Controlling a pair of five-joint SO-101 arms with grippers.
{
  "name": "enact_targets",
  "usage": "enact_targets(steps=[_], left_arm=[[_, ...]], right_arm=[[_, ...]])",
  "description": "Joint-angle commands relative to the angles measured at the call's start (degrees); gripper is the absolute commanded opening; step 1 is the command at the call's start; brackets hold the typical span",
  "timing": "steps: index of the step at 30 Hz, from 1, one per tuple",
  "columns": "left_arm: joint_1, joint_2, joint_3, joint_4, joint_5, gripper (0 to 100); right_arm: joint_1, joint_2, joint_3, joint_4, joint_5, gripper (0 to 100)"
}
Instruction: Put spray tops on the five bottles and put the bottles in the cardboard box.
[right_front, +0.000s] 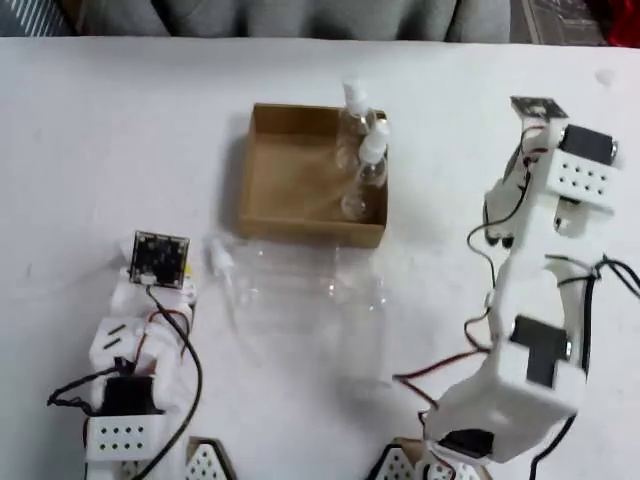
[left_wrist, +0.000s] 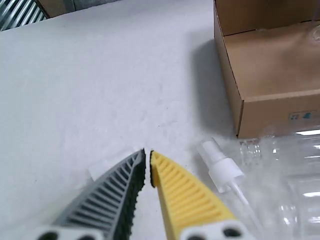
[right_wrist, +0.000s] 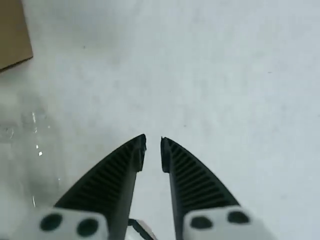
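The cardboard box (right_front: 290, 180) stands open at mid-table. Two clear bottles with white spray tops (right_front: 362, 150) stand inside along its right wall. In front of the box three clear bottles (right_front: 350, 300) lie on the table without tops, and a loose white spray top (right_front: 218, 255) lies to their left. My left gripper (left_wrist: 148, 155) is shut and holds nothing; it sits low over the table, just beside the spray top (left_wrist: 220, 170) and the lying bottles (left_wrist: 290, 165). My right gripper (right_wrist: 153, 142) hovers over bare table with a narrow gap between its fingers and nothing in it.
The box's near corner (left_wrist: 240, 107) is close ahead of the left gripper. A box corner (right_wrist: 12, 35) and a clear bottle (right_wrist: 20, 135) edge the right wrist view. White table (right_front: 120, 130) spreads left of the box and to its right, behind the right arm (right_front: 540, 250).
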Motion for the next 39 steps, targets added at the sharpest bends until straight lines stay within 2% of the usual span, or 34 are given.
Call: enact_targets(steps=[1,6,12,17,22,28,31,39], left_arm=[[-0.13,-0.48,-0.26,0.62,-0.44,2],[-0.13,-0.48,-0.26,0.62,-0.44,2],[-0.22,-0.48,-0.26,0.62,-0.44,2],[-0.22,-0.48,-0.26,0.53,-0.44,2],[-0.22,-0.48,-0.26,0.44,-0.44,2],[-0.22,-0.48,-0.26,0.44,-0.44,2],[-0.22,-0.48,-0.26,0.44,-0.44,2],[-0.22,-0.48,-0.26,0.44,-0.44,2]], right_arm=[[-2.33,-9.89,6.33,1.19,0.53,1.5],[-7.16,-20.0,18.29,1.19,-4.13,1.5],[-19.38,-26.07,28.75,1.1,-9.67,1.5],[-29.93,-26.33,31.21,-0.22,-17.49,1.5],[-36.62,-26.24,31.82,-3.74,-23.38,2.9],[-41.8,-26.15,40.26,-10.51,-27.16,19.1],[-42.42,-26.24,44.57,-15.87,-27.16,19.2],[-38.81,-26.24,49.14,-22.02,-27.16,19.4]])
